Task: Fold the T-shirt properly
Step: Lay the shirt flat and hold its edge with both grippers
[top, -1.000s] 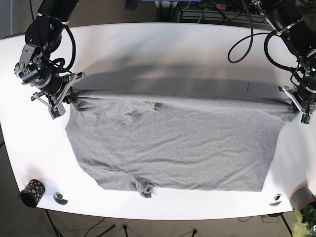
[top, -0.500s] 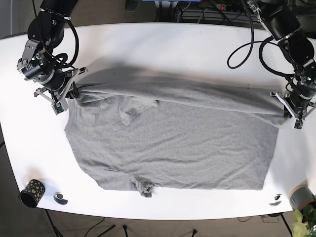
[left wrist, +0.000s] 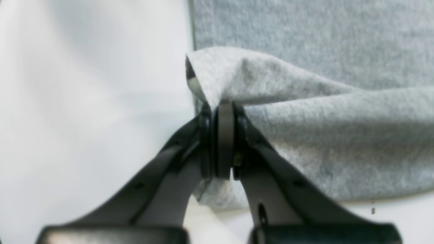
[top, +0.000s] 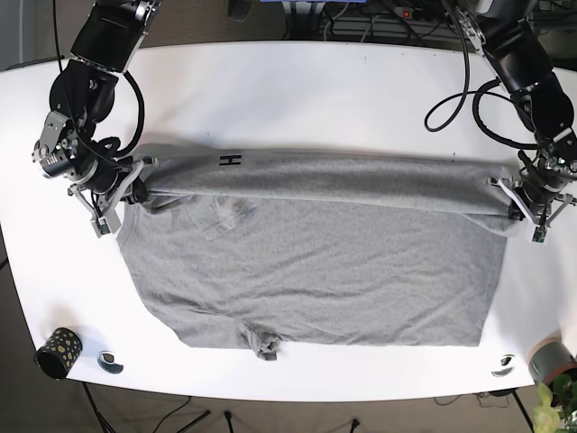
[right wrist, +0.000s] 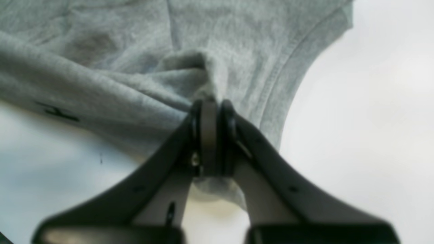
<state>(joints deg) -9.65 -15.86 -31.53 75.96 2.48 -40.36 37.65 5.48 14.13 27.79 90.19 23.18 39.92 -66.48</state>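
Because a lengthwise fold needs both ends of the far edge carried together, the left gripper (left wrist: 222,142) and the right gripper (right wrist: 212,135) each have their jaws pressed together on a pinch of the grey T-shirt (top: 315,262), holding that edge as a raised band stretched between them over the rest of the shirt, which lies flat on the white table (top: 297,90). A speckled cup (top: 58,352) and small round things sit at the near corners, well apart from the cloth, so nothing appears to block the fold's path toward the near edge.
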